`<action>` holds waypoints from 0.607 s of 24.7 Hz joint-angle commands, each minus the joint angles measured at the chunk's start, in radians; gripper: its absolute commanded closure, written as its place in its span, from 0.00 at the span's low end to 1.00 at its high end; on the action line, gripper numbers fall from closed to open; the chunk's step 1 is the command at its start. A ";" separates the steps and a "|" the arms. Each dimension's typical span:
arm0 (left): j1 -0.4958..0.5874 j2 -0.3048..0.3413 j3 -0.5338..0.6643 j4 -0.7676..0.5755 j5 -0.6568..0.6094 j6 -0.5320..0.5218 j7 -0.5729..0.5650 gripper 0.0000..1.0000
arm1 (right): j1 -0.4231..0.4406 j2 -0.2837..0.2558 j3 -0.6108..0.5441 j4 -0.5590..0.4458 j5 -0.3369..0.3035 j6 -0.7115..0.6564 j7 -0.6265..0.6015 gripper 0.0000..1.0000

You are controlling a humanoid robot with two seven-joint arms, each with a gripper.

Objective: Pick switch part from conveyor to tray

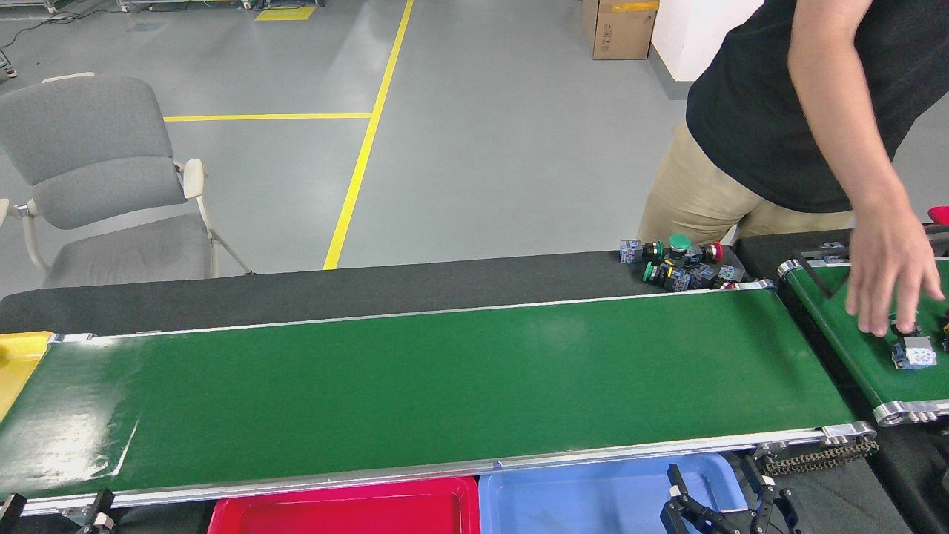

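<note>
The conveyor (445,386) is the long green belt across the middle, and no switch part lies on it. A pile of switch parts (682,267) with green and red caps sits on the black table behind its far right end. One grey-blue switch part (913,352) lies on the short belt (845,334) at the right, just under a person's hand (890,274). The red tray (341,512) is at the bottom edge, in front of the conveyor. My right gripper (723,504) stands open over the blue tray's right part. My left gripper (53,512) shows only two spread fingertips at the bottom left.
A light blue tray (593,497) lies right of the red one, and a yellow tray (18,363) sits at the conveyor's left end. The person stands behind the right end, arm reaching over the short belt. A grey chair (104,178) and a cardboard box (619,30) stand beyond.
</note>
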 commanded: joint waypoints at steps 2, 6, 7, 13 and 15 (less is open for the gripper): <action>0.001 0.009 0.003 -0.005 0.006 -0.002 0.008 0.00 | -0.014 -0.004 -0.002 -0.014 0.000 0.003 -0.005 0.00; 0.003 0.011 0.001 0.011 0.006 -0.004 0.008 0.00 | -0.017 -0.001 -0.002 -0.014 0.000 0.004 -0.002 0.00; 0.003 0.011 0.001 0.012 0.006 -0.004 0.008 0.00 | -0.018 -0.001 -0.002 -0.014 0.000 0.006 -0.002 0.00; 0.003 0.008 0.001 0.015 0.008 -0.004 0.008 0.00 | -0.049 0.002 -0.002 -0.013 0.000 0.032 0.007 0.00; 0.003 0.011 0.001 0.026 0.008 -0.004 0.008 0.00 | -0.049 0.003 -0.002 -0.014 0.000 0.040 0.021 0.00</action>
